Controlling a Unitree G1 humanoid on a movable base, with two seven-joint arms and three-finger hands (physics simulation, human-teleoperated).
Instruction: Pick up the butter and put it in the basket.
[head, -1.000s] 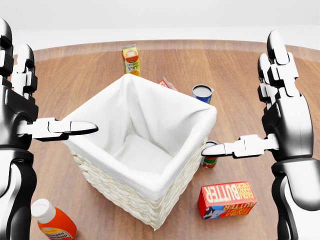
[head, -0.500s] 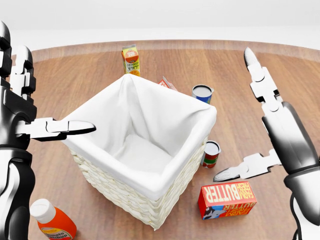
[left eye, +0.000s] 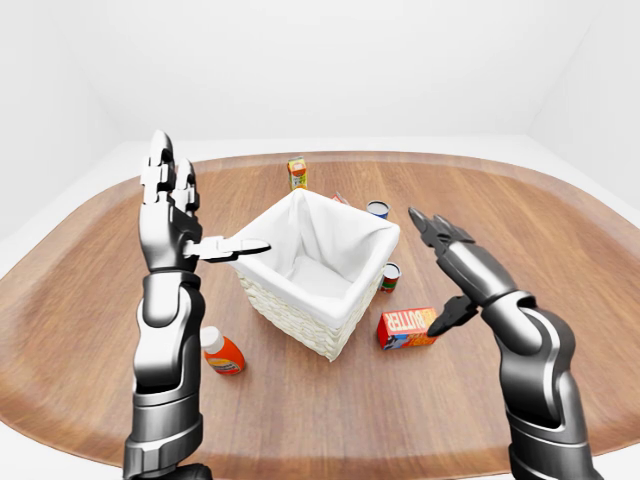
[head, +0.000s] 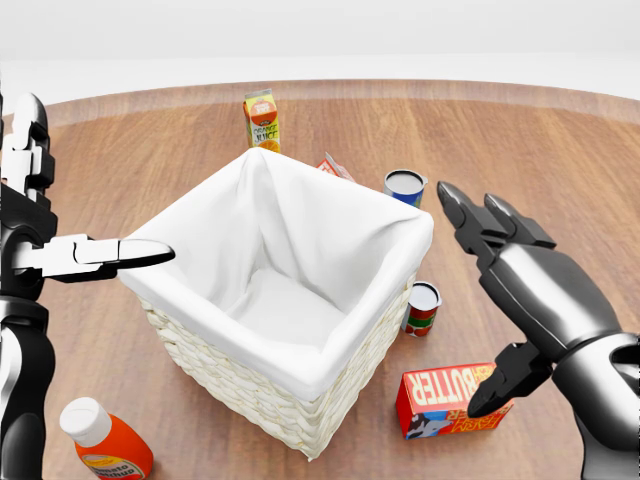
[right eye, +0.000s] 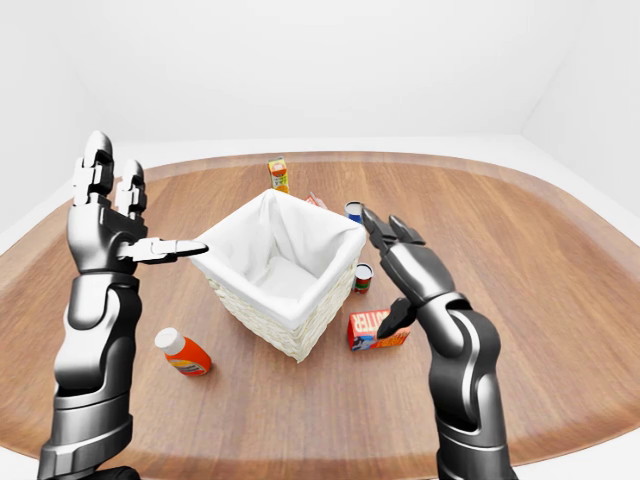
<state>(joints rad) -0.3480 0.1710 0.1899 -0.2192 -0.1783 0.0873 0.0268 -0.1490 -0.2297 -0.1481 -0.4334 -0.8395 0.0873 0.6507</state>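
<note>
The butter (head: 440, 400) is a red box lying flat on the wooden table, just right of the basket's lower corner in the head view. The basket (head: 240, 385) is white wicker with a white cloth lining and stands in the middle. My right hand (head: 500, 300) is open, palm tilted down, hovering above the butter. Its thumb tip (head: 480, 402) shows over the box's right end; I cannot tell if it touches. My left hand (left eye: 190, 225) is open and empty, raised to the left of the basket, thumb pointing at it.
An orange juice carton (head: 262, 120), a blue can (head: 404, 186) and a small red-and-white carton (head: 335, 167) lie above the basket. A red-and-green can (head: 422, 308) stands between the basket and the butter. An orange bottle (head: 105, 448) lies at the lower left.
My right hand has dropped from upright to tilted forward, and come down over the butter. My left hand has drifted slightly left. The objects have not moved.
</note>
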